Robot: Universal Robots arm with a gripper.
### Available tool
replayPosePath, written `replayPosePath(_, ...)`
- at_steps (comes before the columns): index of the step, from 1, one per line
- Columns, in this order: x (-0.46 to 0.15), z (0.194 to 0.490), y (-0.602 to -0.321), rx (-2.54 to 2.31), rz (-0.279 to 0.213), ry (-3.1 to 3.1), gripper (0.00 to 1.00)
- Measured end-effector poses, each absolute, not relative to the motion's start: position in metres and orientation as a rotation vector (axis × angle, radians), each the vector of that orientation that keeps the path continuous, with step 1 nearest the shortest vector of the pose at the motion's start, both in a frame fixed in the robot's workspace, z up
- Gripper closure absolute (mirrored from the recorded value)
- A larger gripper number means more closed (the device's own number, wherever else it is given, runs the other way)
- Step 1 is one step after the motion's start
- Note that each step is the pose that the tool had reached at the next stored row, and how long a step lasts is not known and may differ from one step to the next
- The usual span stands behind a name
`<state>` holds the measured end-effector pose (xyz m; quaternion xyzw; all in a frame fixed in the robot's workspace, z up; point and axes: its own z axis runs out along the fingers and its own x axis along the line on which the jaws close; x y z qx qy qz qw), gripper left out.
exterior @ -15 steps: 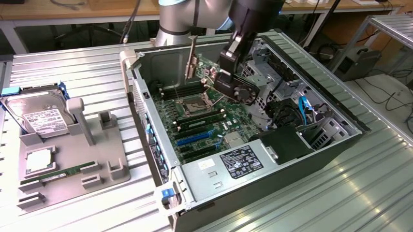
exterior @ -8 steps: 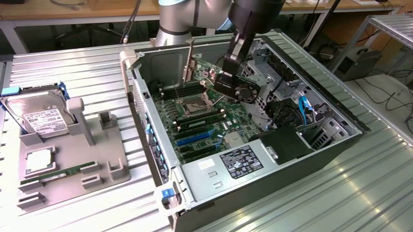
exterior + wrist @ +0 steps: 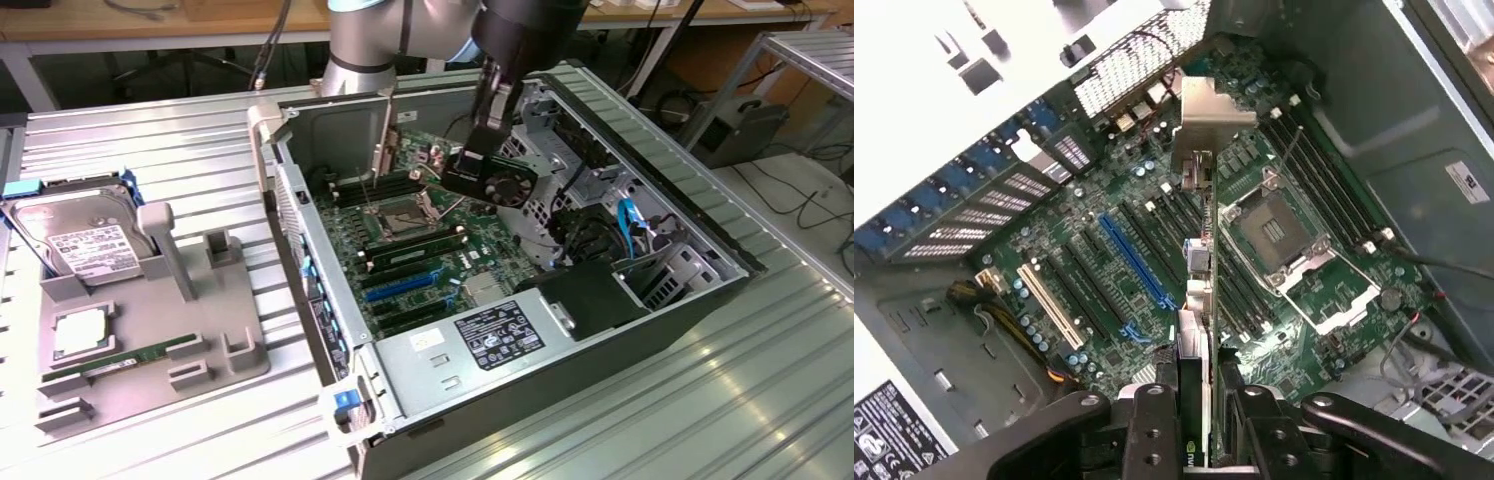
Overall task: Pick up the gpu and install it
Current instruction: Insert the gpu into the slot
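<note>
The gpu (image 3: 499, 180), a black card with a round fan on one face, hangs in the air over the open computer case (image 3: 667, 200). My gripper (image 3: 478, 148) is shut on the card's upper edge. In the wrist view the gpu (image 3: 1196, 290) shows edge-on between my fingers (image 3: 1154, 430), and its silver bracket (image 3: 1216, 112) points away from the gripper (image 3: 1202, 440). The card is clear of the motherboard (image 3: 1104, 300) below it. It hangs between the blue slot (image 3: 1136, 262) and the empty CPU socket (image 3: 1274, 228), touching neither.
The case lies on its side on a ribbed metal table (image 3: 747, 400), with its power supply (image 3: 497, 335) at the near end. At the exterior view's left, a grey fixture (image 3: 200, 330) holds a hard drive (image 3: 83, 245), a CPU (image 3: 80, 332) and a green RAM stick (image 3: 114, 362).
</note>
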<state>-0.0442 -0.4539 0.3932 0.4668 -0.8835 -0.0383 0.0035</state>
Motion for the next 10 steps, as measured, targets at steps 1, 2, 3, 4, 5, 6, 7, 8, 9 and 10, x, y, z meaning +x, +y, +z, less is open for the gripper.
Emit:
replayPosePath(1, -0.0442, 0.3932, -0.4539, 1.487, -0.12, -2.756, 0.74)
replayPosePath(2, -0.0442, 0.393, -0.4539, 1.527, -0.119, -2.733, 0.74)
replayPosePath(3, -0.0442, 0.3928, -0.4539, 1.562, -0.119, -2.712, 0.74)
replayPosePath(4, -0.0442, 0.3927, -0.4539, 1.586, -0.119, -2.697, 0.74)
replayPosePath(5, -0.0442, 0.3926, -0.4539, 1.609, -0.119, -2.683, 0.74)
replayPosePath(6, -0.0442, 0.3924, -0.4539, 1.635, -0.119, -2.666, 0.74)
replayPosePath(7, -0.0442, 0.3924, -0.4539, 1.658, -0.118, -2.651, 0.74)
replayPosePath(8, -0.0442, 0.3922, -0.4539, 1.682, -0.118, -2.635, 0.74)
replayPosePath(9, -0.0442, 0.392, -0.4539, 1.704, -0.118, -2.62, 0.74)
replayPosePath(10, -0.0442, 0.3917, -0.4539, 1.729, -0.118, -2.603, 0.74)
